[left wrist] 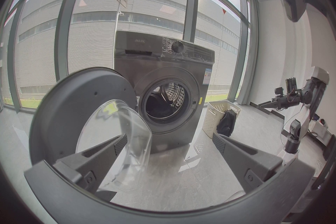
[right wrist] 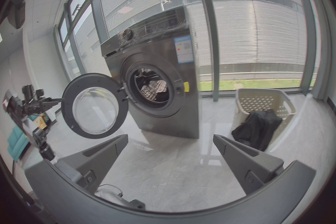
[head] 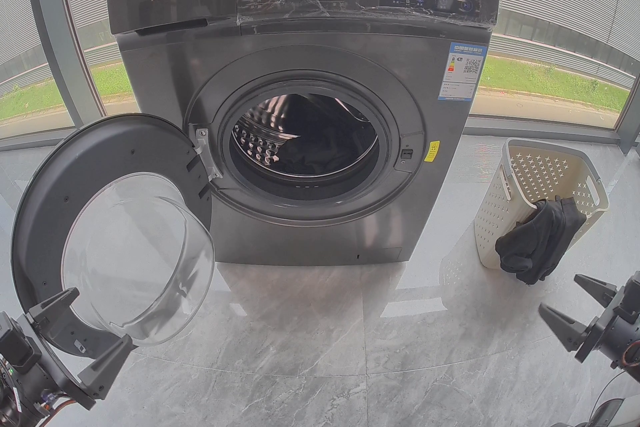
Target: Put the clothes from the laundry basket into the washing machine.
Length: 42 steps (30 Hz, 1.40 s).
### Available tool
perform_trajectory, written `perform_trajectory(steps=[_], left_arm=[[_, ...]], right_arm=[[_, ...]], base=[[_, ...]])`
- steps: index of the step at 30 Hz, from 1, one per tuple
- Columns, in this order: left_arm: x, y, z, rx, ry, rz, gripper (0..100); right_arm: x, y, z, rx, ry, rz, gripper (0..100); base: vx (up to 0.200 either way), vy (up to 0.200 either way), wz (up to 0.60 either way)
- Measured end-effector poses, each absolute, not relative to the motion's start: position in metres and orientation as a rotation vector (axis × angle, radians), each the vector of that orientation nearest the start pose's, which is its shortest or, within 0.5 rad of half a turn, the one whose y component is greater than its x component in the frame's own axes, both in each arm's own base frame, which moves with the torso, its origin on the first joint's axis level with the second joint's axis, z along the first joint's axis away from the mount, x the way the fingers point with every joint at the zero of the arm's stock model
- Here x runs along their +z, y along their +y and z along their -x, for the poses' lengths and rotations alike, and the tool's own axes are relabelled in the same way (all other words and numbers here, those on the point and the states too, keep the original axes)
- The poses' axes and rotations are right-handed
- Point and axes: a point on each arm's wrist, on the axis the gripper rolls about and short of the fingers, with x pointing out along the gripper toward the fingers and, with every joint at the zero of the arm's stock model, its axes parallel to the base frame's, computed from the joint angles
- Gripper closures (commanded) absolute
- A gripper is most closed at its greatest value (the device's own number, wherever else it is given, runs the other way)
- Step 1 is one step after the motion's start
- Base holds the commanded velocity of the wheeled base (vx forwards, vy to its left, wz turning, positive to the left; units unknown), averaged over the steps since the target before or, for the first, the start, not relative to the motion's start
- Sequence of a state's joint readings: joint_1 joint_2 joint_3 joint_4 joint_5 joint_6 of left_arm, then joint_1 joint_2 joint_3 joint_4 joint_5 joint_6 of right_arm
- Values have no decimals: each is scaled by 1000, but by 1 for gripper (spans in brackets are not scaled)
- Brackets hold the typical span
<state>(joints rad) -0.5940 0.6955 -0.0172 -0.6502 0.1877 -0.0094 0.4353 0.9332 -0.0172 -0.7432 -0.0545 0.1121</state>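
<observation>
- My left gripper [head: 93,323] has its fingers spread wide and empty, near the open door [head: 87,155] of the washing machine [head: 427,68].
- My right gripper [head: 562,295] is also spread and holds nothing.
- The black clothes [head: 540,238] hang over the rim of the laundry basket [head: 553,148], near my right fingers but not touching them.

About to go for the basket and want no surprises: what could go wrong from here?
1. The black garment hangs over the rim of the laundry basket; pulling it with the right gripper may tip or drag the basket.
2. The open door stands close beside the left gripper; a swing of that arm could knock it.
</observation>
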Motion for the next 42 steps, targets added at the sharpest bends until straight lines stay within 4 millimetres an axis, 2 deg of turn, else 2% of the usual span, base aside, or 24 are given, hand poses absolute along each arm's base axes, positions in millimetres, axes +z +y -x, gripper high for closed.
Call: perform_trajectory(steps=[7,14,25,30,37,42], left_arm=[[131,-14,-35,-309,27,-5,0],[119,-4,-17,-260,33,-24,0],[104,3,2,-192,18,-16,0],[92,5,9,-156,60,-3,0],[87,5,15,-64,45,7,0],[86,3,17,24,23,8,0]], right_arm=[[134,16,-55,257,88,-70,0],[132,5,-28,192,-22,-63,0],[108,1,10,156,-89,-53,0],[91,2,18,125,-22,-49,0],[83,-1,22,-40,-11,-28,0],[82,-1,23,-35,-9,-18,0]], base=[[0,0,0],[0,0,0],[0,0,0],[-200,0,0],[-29,0,0],[0,0,0]])
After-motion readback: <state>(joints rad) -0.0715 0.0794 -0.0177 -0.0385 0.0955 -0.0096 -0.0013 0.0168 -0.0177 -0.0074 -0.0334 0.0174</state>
